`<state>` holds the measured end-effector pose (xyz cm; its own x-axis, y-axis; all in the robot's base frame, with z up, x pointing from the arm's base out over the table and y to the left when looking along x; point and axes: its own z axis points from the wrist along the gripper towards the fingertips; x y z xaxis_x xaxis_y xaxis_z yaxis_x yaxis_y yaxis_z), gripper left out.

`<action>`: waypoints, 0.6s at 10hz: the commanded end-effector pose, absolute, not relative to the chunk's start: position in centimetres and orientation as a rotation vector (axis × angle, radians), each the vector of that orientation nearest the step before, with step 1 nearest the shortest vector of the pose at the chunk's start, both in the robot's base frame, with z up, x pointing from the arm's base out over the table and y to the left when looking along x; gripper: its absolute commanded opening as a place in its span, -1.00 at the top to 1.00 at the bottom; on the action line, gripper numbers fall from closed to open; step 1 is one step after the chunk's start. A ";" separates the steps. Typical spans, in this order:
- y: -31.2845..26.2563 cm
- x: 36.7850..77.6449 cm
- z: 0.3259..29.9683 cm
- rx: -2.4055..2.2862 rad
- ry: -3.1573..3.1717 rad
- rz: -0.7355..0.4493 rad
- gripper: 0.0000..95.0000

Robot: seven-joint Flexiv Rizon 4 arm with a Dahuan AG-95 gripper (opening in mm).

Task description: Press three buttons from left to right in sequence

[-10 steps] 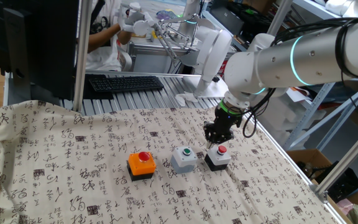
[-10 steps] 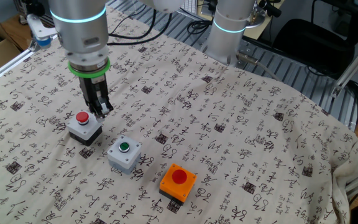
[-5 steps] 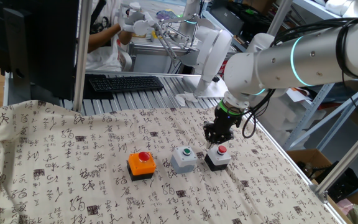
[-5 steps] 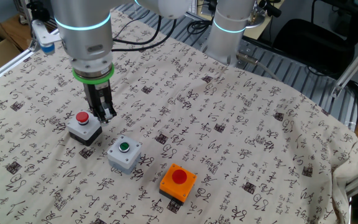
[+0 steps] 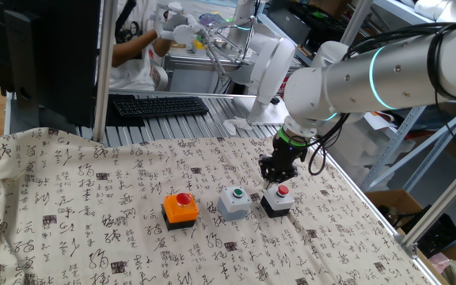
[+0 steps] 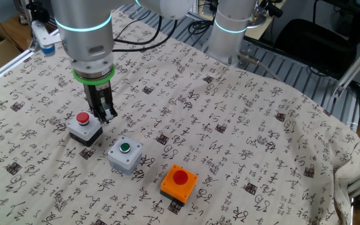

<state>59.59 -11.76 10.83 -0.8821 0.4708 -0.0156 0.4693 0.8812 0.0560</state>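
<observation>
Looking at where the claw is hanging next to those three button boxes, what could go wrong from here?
The claw hangs beside the black box, not over its red button; a straight descent might clip the box edge and shove it instead of pressing.

The boxes sit loose on a wrinkled patterned cloth, so an off-centre push could slide or tip one.

The grey box is close by, so a sideways move could bump it.

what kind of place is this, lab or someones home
Most likely a robotics lab or workshop. A robot arm works over a cloth-covered table with aluminium framing, a second robot base stands at the table edge, and a keyboard and metal shelving sit behind.
</observation>
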 end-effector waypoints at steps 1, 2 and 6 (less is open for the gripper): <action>-11.7 59.6 10.9 0.724 3.028 0.082 1.00; -11.7 59.6 10.9 0.723 3.031 0.088 1.00; -11.7 59.6 10.9 0.717 3.032 0.096 1.00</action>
<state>59.66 -11.72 10.76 -0.8957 0.4445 -0.0079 0.4431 0.8940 0.0662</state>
